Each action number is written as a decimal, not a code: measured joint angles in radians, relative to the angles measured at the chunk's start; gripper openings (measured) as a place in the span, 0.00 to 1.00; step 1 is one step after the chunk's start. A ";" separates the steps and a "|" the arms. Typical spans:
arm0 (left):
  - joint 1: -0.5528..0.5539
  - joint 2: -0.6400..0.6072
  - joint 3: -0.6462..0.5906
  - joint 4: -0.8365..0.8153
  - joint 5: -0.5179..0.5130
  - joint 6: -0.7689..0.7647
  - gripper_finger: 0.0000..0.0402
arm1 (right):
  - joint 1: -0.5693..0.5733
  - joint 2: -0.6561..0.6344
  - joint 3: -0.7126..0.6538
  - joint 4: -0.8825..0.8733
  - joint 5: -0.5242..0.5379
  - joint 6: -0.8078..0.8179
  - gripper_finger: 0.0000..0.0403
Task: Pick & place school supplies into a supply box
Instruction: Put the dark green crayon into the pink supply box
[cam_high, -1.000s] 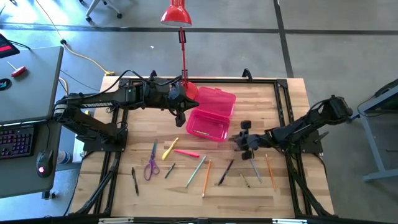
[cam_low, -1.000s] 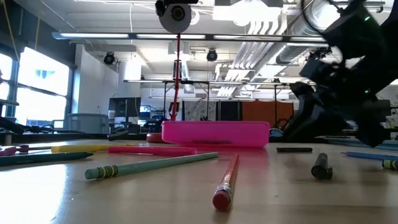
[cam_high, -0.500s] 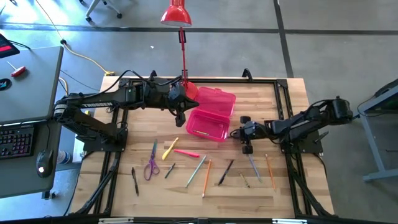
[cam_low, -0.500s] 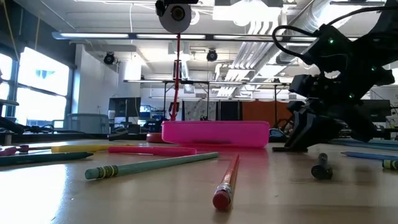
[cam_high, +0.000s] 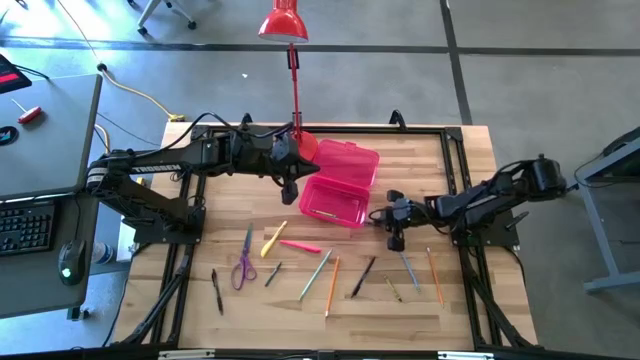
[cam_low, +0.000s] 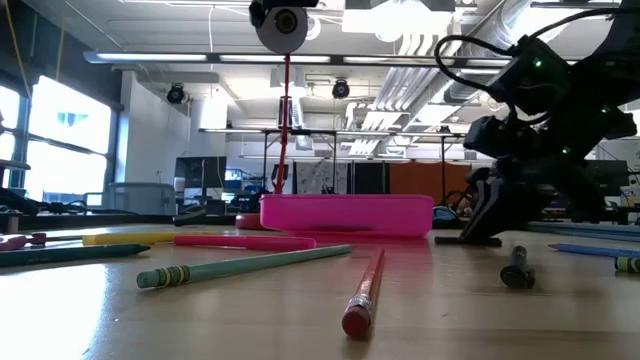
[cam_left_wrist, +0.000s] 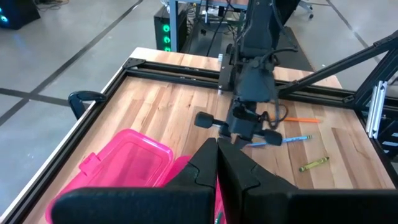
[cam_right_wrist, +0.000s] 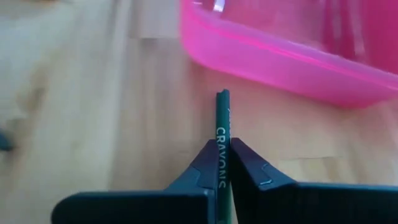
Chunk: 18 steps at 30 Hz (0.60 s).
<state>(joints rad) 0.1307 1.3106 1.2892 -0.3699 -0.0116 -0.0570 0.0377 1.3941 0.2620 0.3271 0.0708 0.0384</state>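
- One pink box (cam_high: 336, 197) is seen lying open near the middle of the table (cam_high: 460, 160), its lid (cam_high: 347, 160) folded back on the far side; it also shows in the low view (cam_low: 346, 215) and the right wrist view (cam_right_wrist: 286, 56).
- One thin item can be made out inside the box in the high view; what it is cannot be told.
- The right gripper (cam_high: 394, 228) is placed low over the table just right of the box, and its fingers (cam_right_wrist: 208, 165) are closed on one dark green crayon (cam_right_wrist: 222, 134), whose tip points toward the box wall without touching it.
- The left gripper (cam_high: 290, 186) is held at the far left corner of the box, with its fingers (cam_left_wrist: 202, 165) pressed together and nothing seen between them.
- One pair of purple-handled scissors (cam_high: 243, 262) is laid on the near left of the table.
- One yellow marker (cam_high: 273, 238) and one pink marker (cam_high: 300, 246) are laid just near of the box, close together.
- One light green pencil (cam_high: 315, 274) and one orange pencil (cam_high: 331, 284) are laid side by side near the middle.
- Two black pens are counted: one (cam_high: 216, 290) at the near left and one (cam_high: 363, 274) right of the orange pencil.
- Right of that, one blue pencil (cam_high: 409, 270), one more orange pencil (cam_high: 435, 274) and one small yellowish crayon (cam_high: 393, 289) are seen.
- One short dark item (cam_high: 273, 273) lies beside the scissors; its kind cannot be told.
- One red lamp (cam_high: 285, 24) stands near the far edge of the table.
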 joint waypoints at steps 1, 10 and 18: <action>0.000 0.000 0.000 -0.001 0.001 0.000 0.10 | 0.016 -0.018 0.000 -0.007 0.001 0.017 0.01; 0.000 0.000 0.000 0.000 0.001 0.000 0.10 | 0.141 -0.208 0.125 -0.357 0.048 0.151 0.01; 0.000 0.000 0.000 0.013 0.003 0.000 0.10 | 0.153 -0.153 0.340 -0.281 0.379 -0.056 0.01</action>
<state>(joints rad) 0.1307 1.3106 1.2888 -0.3573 -0.0090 -0.0570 0.1908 1.2415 0.6017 0.0460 0.4502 -0.0171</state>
